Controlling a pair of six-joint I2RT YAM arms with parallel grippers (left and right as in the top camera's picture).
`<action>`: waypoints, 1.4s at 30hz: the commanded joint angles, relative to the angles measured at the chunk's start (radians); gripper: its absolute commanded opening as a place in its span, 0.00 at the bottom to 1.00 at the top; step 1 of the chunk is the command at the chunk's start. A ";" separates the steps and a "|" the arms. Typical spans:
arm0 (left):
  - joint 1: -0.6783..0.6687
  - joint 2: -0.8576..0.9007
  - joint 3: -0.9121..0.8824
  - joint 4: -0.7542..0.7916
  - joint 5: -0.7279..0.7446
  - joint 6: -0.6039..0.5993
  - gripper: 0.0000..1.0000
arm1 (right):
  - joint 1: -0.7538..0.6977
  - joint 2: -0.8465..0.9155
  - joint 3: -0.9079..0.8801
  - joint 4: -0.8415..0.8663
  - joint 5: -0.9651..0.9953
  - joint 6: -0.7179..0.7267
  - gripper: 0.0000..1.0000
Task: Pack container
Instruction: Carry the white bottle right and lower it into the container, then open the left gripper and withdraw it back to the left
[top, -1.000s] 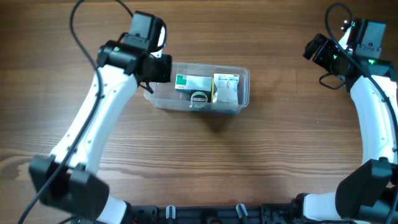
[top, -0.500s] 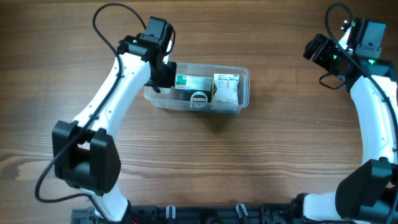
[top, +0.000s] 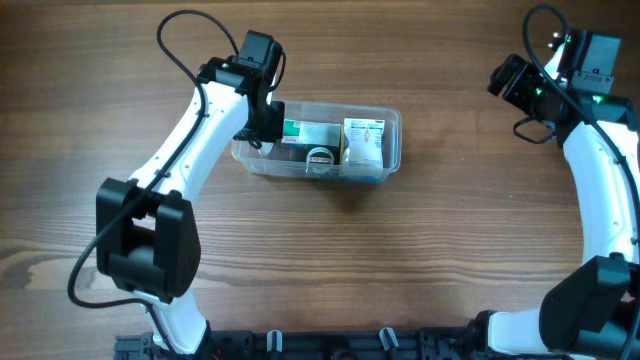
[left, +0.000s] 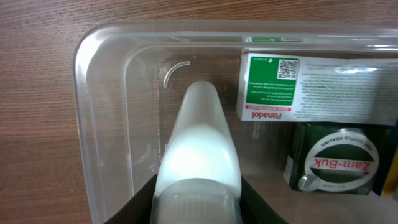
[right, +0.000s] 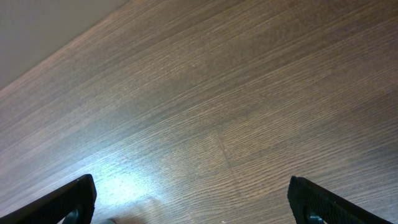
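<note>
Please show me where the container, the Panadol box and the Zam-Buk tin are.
container (left: 87, 124), left wrist view, on its left wall.
Panadol box (left: 311, 87), left wrist view, on its printed top face.
Zam-Buk tin (left: 341, 167), left wrist view, on the centre of its lid.

The container (left: 87, 112) and Zam-Buk tin (left: 339, 168) run off the left wrist view's edges.

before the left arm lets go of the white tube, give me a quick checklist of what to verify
1. left hand holds the white tube: ok, it sits between the fingers.
2. container floor bare below the tube: ok.
3. Panadol box and Zam-Buk tin clear of the tube: ok, both lie beside it.
4. tube touching the floor: cannot tell.
5. right hand out of the way: ok, open over the table, away from the container.
</note>
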 joint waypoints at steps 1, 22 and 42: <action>0.003 0.010 0.007 0.003 -0.021 -0.027 0.33 | 0.000 0.010 0.003 0.003 -0.016 0.006 1.00; 0.003 0.045 0.007 -0.001 -0.021 -0.048 0.63 | 0.000 0.010 0.003 0.003 -0.016 0.007 1.00; 0.003 -0.189 0.157 -0.125 -0.078 -0.045 1.00 | 0.000 0.010 0.003 0.003 -0.016 0.006 1.00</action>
